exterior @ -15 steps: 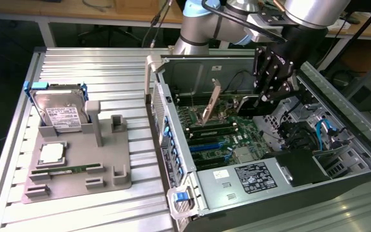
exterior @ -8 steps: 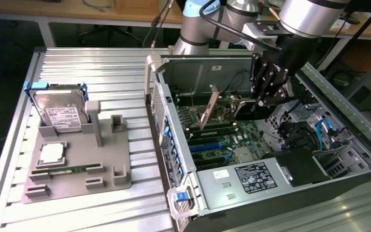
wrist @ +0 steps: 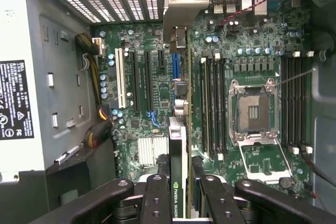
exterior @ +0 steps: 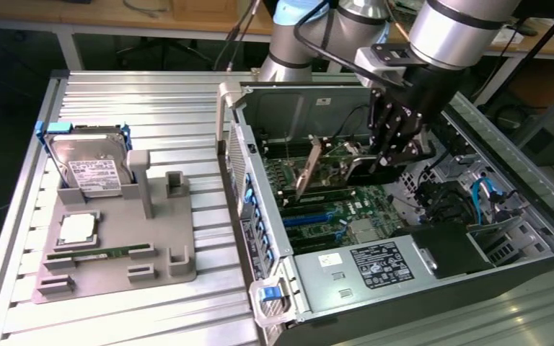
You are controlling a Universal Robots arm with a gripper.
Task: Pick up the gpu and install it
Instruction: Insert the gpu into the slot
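Note:
The gpu [exterior: 333, 160] is a thin dark card with a silvery metal bracket [exterior: 308, 171] at one end. It hangs tilted inside the open computer case [exterior: 374, 216], a little above the motherboard [exterior: 325, 205]. My gripper [exterior: 391, 155] is shut on the card's end away from the bracket. In the wrist view the gpu [wrist: 178, 145] appears edge-on between my two fingers [wrist: 157, 198], with its bracket [wrist: 181, 3] near the case's rear slot openings. The card's edge runs just beside the blue expansion slot [wrist: 175, 69]; whether it touches the board I cannot tell.
A grey holder [exterior: 161, 238] on the slatted table carries a silver hard drive [exterior: 89, 166], a processor chip [exterior: 77, 229] and a green memory stick [exterior: 99, 254]. Inside the case are the power supply [exterior: 368, 265], cables [exterior: 484, 194], an open processor socket [wrist: 254, 111] and memory slots [wrist: 212, 103].

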